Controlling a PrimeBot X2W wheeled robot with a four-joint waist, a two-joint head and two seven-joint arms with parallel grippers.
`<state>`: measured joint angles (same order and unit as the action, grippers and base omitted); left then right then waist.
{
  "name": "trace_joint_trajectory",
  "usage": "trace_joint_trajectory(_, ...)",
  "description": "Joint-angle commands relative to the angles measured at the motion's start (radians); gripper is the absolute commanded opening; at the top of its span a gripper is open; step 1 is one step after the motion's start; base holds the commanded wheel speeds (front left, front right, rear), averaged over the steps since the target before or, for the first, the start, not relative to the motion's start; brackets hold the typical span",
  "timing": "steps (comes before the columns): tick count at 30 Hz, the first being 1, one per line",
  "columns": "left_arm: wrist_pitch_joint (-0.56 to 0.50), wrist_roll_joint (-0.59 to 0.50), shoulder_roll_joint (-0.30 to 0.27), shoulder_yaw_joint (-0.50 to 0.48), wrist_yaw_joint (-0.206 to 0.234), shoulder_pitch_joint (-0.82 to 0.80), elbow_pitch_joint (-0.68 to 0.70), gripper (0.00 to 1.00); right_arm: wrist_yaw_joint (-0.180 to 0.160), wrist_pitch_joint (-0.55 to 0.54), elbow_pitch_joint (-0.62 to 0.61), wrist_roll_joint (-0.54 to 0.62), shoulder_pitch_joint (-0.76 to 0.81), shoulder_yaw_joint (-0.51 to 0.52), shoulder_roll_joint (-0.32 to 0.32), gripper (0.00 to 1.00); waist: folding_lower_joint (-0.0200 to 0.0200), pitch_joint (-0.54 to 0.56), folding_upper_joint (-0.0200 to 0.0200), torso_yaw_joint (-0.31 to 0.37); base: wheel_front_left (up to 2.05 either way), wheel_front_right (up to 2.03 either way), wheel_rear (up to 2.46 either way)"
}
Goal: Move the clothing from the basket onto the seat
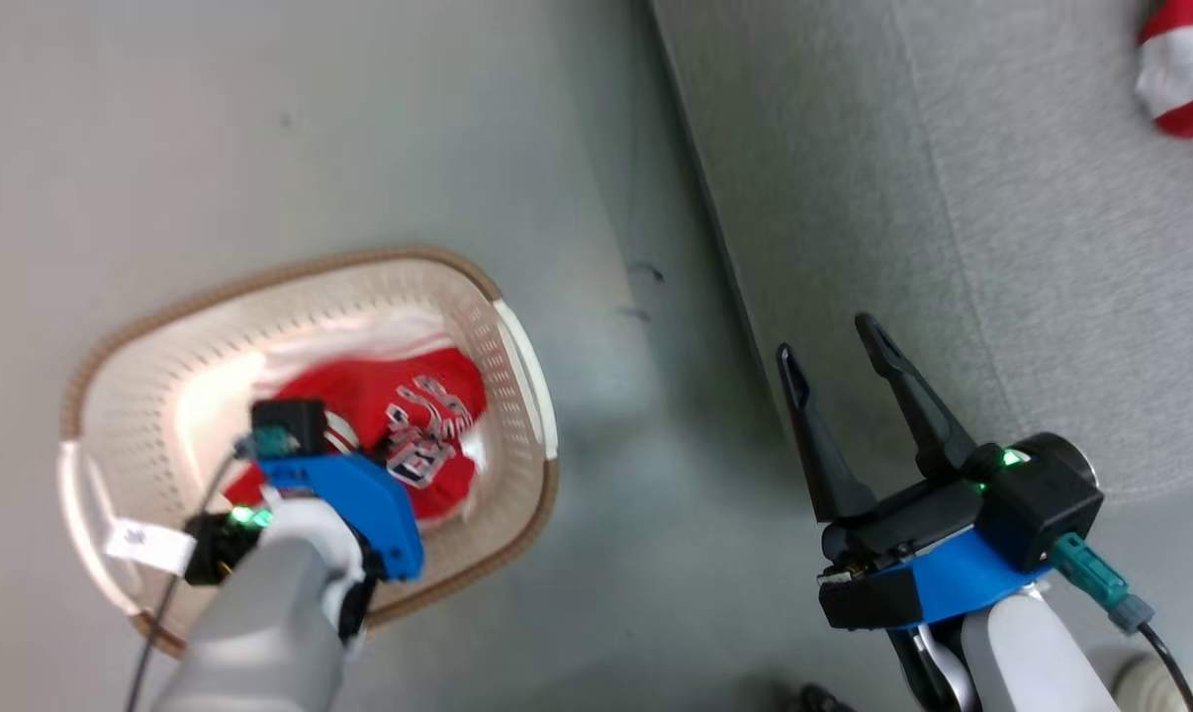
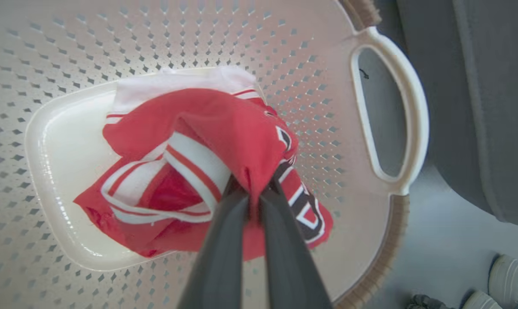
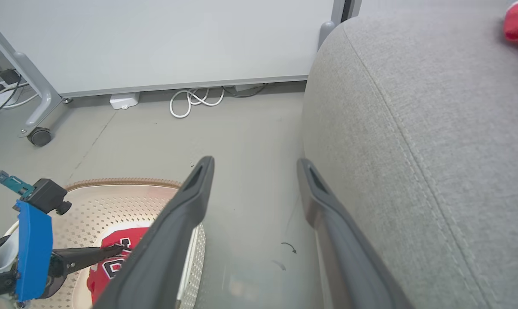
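A red jersey with white stripes and black-and-white lettering lies crumpled in the cream perforated basket. My left gripper is shut on a fold of it, with the red cloth bunched up between the two fingers. From the head view the jersey sits under my left wrist inside the basket. My right gripper hangs open and holds nothing, over the floor beside the grey seat. A second red and white garment lies on the seat at the far right.
The basket stands on grey floor just left of the seat's edge. White cables and a wheeled frame leg are by the wall panel. A person's pale shoes stand near the seat's near corner.
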<state>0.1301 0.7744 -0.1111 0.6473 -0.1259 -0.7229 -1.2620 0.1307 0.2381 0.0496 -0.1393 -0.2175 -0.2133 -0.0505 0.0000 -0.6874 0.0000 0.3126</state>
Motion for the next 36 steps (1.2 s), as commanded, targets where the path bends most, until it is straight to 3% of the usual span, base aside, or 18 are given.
trace_joint_trajectory(1, 0.007, 0.0, 0.008, 0.007, -0.007, 0.015, 0.01, 0.0, 0.0, -0.005, 0.005, 0.007, 0.012, 0.004, 0.0, 1.0, 0.0, 0.108, 0.0, -0.039, 0.0, 0.0, 0.0)
trace_joint_trajectory(12, 0.06, 0.044, 0.039, 0.143, -0.005, 0.22, 0.182, 0.0, 0.0, -0.069, 0.033, 0.031, 0.098, 0.01, 0.0, 1.0, 0.0, 0.455, 0.0, -0.135, 0.0, 0.0, 0.0)
trace_joint_trajectory(19, 0.078, 0.073, 0.047, 0.235, -0.005, 0.251, 0.284, 0.0, 0.0, -0.118, 0.025, 0.035, 0.171, 0.01, 0.0, 1.0, 0.0, 0.616, 0.0, -0.209, 0.0, 0.0, 0.0)
trace_joint_trajectory(36, 0.095, 0.124, 0.052, 0.332, -0.005, 0.054, 0.423, 0.0, 0.0, -0.174, 0.027, 0.014, 0.242, 0.003, 0.0, 1.0, 0.0, 0.739, 0.0, -0.328, 0.0, 0.0, 0.0)
